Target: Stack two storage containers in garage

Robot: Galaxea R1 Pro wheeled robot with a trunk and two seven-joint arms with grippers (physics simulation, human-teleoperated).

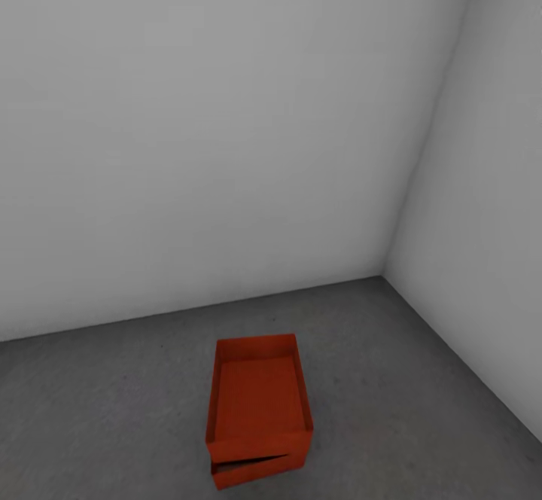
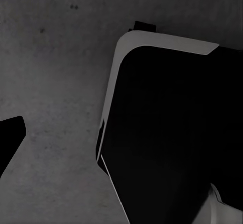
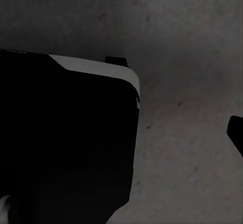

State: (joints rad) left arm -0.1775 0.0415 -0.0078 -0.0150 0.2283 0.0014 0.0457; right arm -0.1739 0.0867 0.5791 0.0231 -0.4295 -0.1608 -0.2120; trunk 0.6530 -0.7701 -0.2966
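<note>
1. Where two plain white walls (image 1: pixel 226 131) meet in a corner, the dark grey speckled concrete floor (image 1: pixel 98 410) carries both orange-red, thin-walled, open-top rectangular storage containers.
2. One orange-red container, the upper container (image 1: pixel 260 394), sits on top of the lower container (image 1: pixel 256 470), which is turned slightly askew beneath it.
3. Each wrist view looks down on the concrete past a black, white-edged robot body panel (image 2: pixel 167 133).
4. A dark fingertip (image 2: pixel 10 138) of the left pincer and one (image 3: pixel 237 133) of the right show at the frame edges; I cannot tell how far either pincer is open, and no grasped object is visible.
</note>
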